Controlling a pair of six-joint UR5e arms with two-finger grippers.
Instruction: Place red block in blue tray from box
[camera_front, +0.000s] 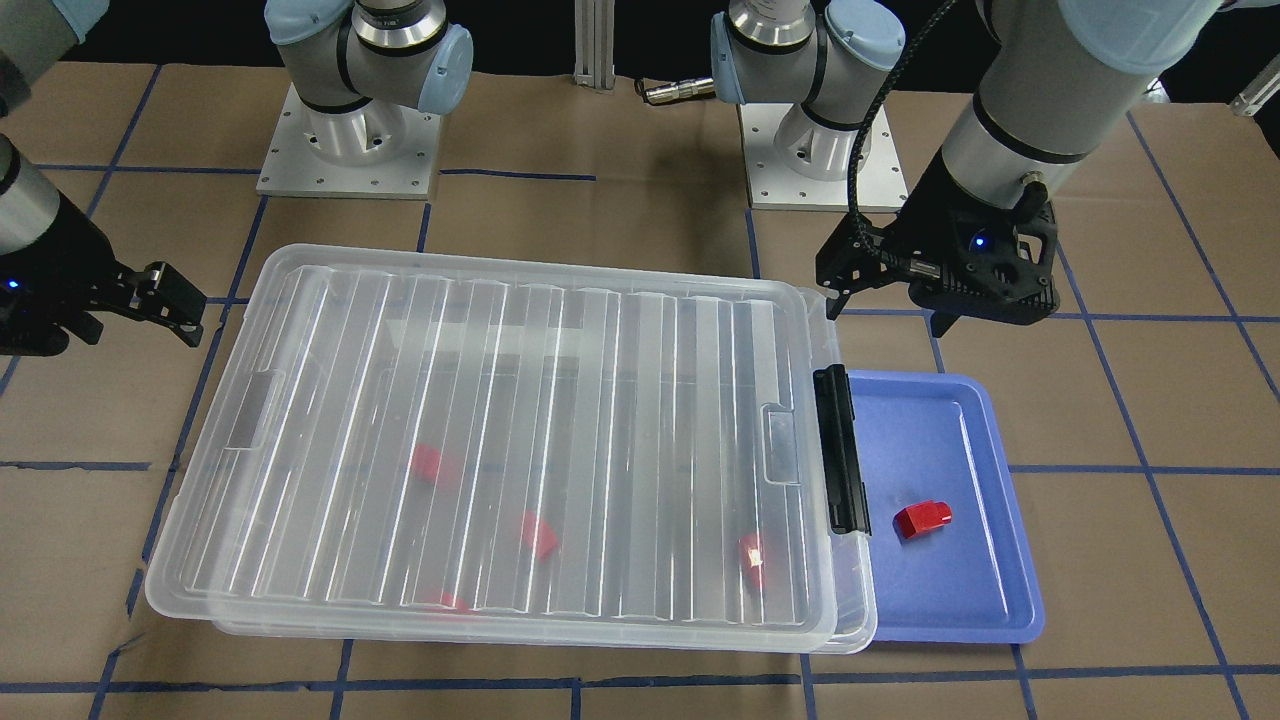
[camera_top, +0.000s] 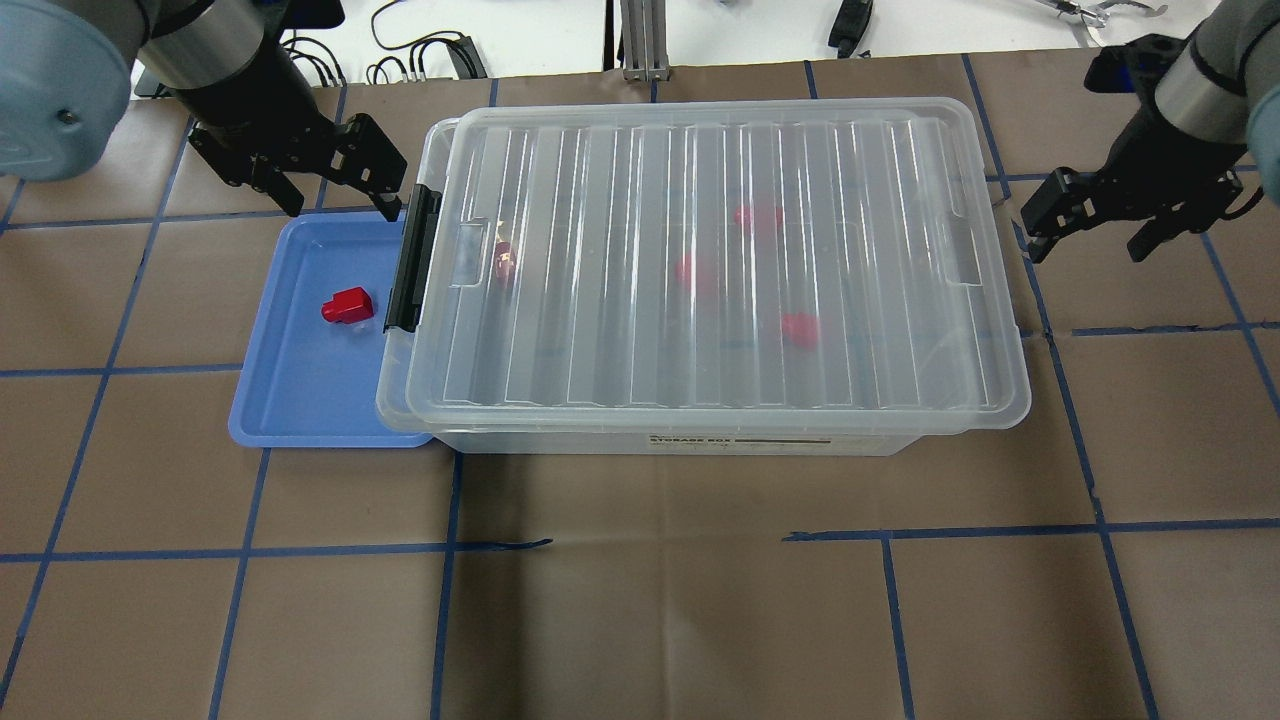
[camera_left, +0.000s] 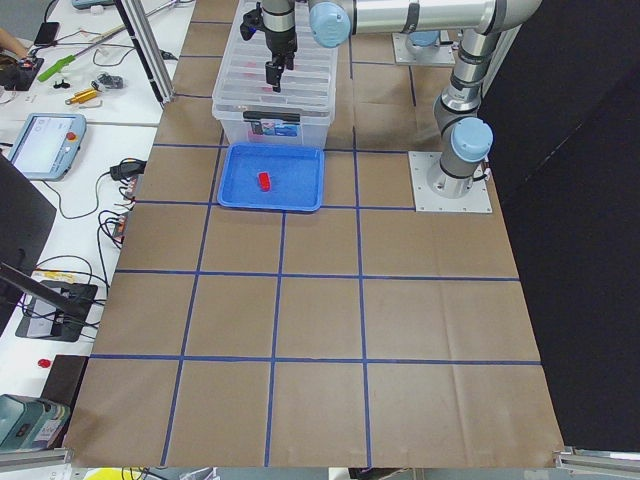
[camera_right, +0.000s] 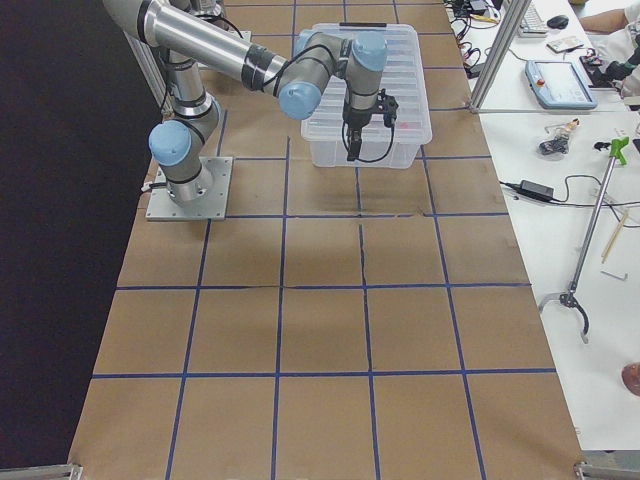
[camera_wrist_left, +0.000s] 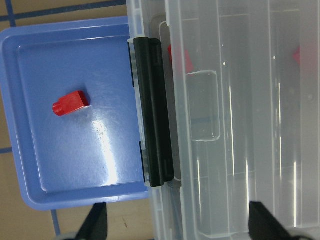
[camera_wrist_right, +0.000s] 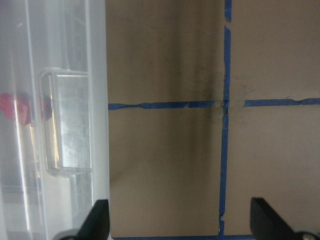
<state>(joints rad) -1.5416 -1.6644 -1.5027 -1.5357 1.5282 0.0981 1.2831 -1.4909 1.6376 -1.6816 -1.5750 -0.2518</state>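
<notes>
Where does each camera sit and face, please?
Front-facing: across the brown table, facing the robot; left gripper at right.
Overhead: behind robot, above the large clear plastic box; right gripper at right.
Exterior left: table's left end; left arm nearest.
Exterior right: opposite end; right arm nearest.
Left wrist: down on small red plastic block in shallow blue plastic tray; fingertips below.
Right wrist: down on table beside box; fingertips below.
Shared: front-facing and overhead show that block.

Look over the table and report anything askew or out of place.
The lid sits slightly skewed on the box: in the front-facing view its rim is offset from the box's rim at the near corners. Its latch end overhangs the blue tray. Nothing looks spilled.
</notes>
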